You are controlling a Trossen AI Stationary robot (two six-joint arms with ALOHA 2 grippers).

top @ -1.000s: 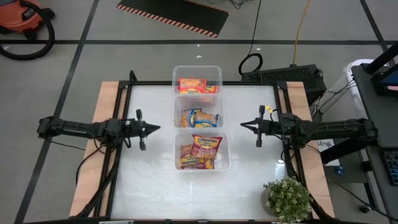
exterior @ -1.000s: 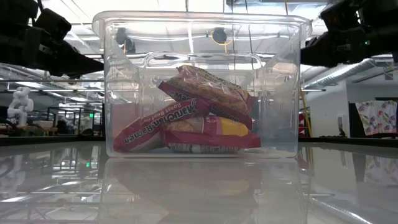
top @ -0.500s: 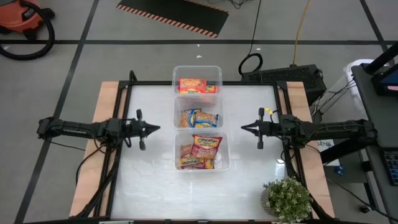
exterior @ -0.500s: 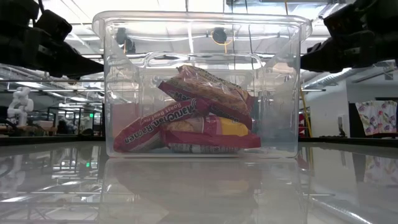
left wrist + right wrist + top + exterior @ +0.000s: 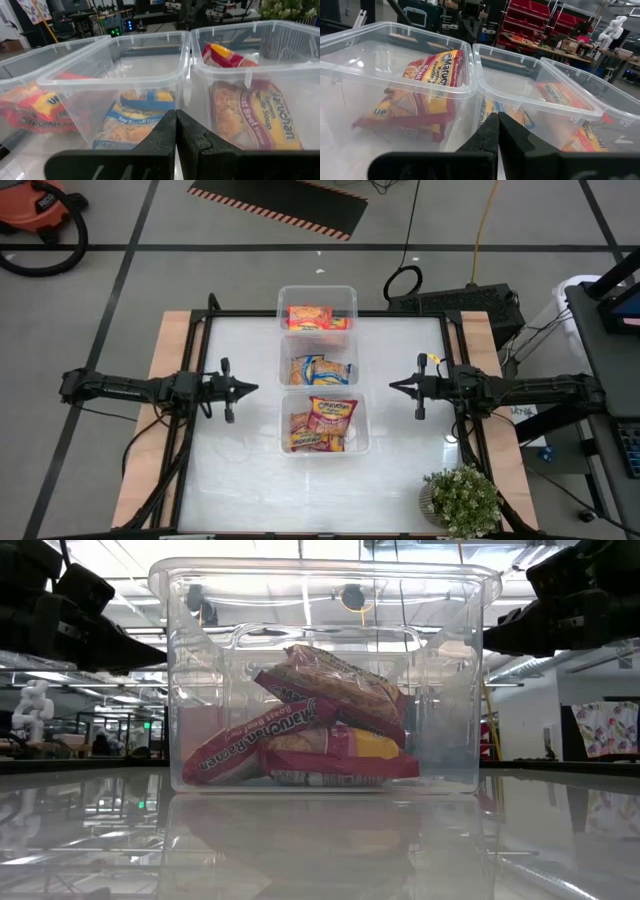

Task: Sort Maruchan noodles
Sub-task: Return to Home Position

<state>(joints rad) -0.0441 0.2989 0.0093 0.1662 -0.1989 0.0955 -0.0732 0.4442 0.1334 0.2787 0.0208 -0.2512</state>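
Observation:
Three clear bins stand in a row down the middle of the white table. The far bin (image 5: 317, 310) holds orange-red Maruchan noodles (image 5: 318, 318), the middle bin (image 5: 318, 365) blue-yellow packets (image 5: 320, 369), the near bin (image 5: 324, 423) maroon-yellow ones (image 5: 322, 423). My left gripper (image 5: 254, 387) hovers shut at the table's left, pointing level at the bins. My right gripper (image 5: 391, 387) hovers shut at the right, facing them. Neither holds anything.
A potted plant (image 5: 460, 500) stands at the table's near right corner. Bare white table (image 5: 240, 470) lies on both sides of the bin row. Wooden side rails (image 5: 160, 380) edge the table.

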